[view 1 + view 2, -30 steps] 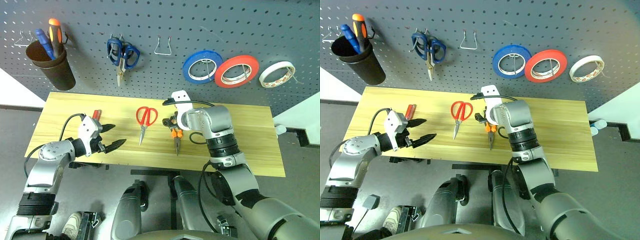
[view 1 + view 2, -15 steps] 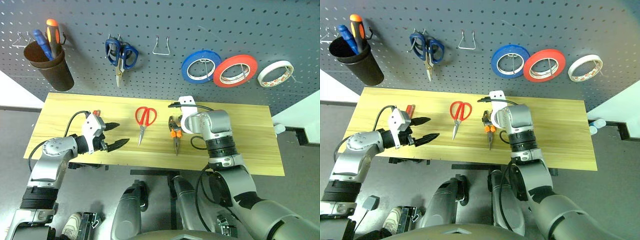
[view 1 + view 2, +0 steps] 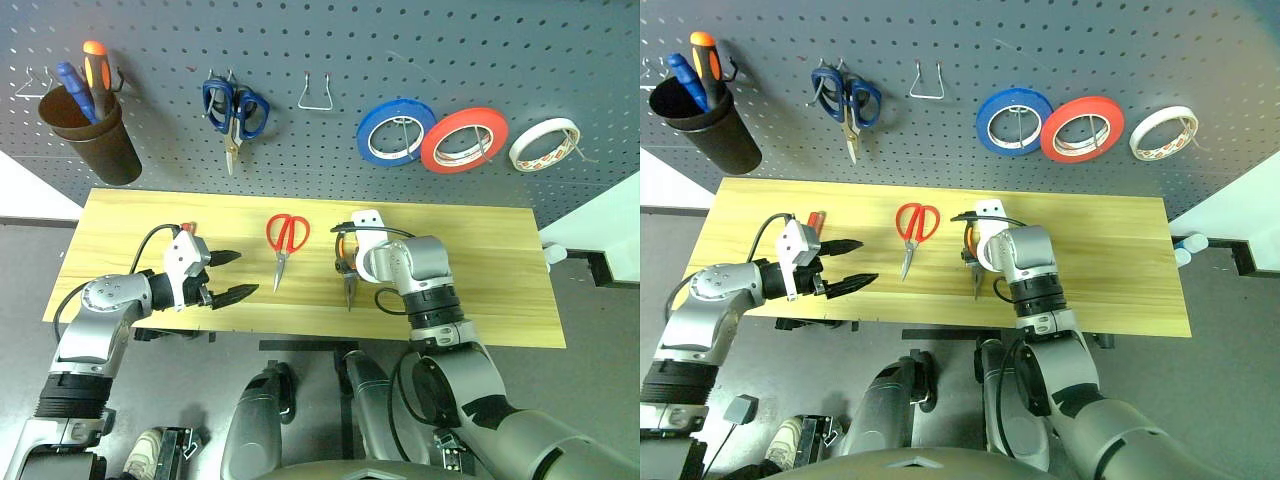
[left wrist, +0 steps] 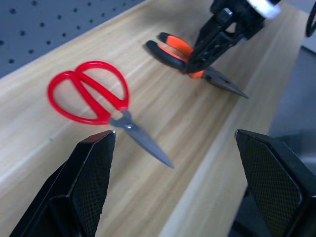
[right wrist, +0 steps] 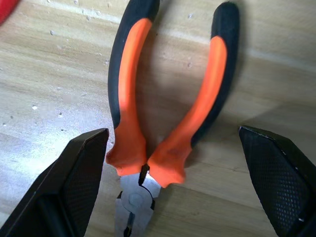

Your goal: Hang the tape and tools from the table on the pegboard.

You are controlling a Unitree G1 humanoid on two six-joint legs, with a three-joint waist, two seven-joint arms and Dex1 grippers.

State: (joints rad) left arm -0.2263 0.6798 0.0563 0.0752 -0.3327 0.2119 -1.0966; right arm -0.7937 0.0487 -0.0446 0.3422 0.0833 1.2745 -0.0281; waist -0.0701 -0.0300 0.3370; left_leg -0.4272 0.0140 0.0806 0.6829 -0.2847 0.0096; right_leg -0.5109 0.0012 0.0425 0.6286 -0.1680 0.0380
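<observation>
Table [image 3: 500, 260]: wood, below grey pegboard [image 3: 330, 40].
Right gripper [image 5: 173, 163]: fingers wide, straddling pliers [image 5: 163, 103] on table.
Left gripper [image 3: 232, 275]: fingers wide, empty.
Red scissors [image 3: 285, 238]: flat on table.
Cream tape [image 3: 545, 145]: on pegboard.

Whitish tape [image 3: 545, 145] hanging on pegboard [image 3: 330, 40], red scissors [image 3: 286, 238], orange-black pliers [image 5: 163, 113], red screwdriver [image 3: 816, 220] flat on table [image 3: 500, 270].
</observation>
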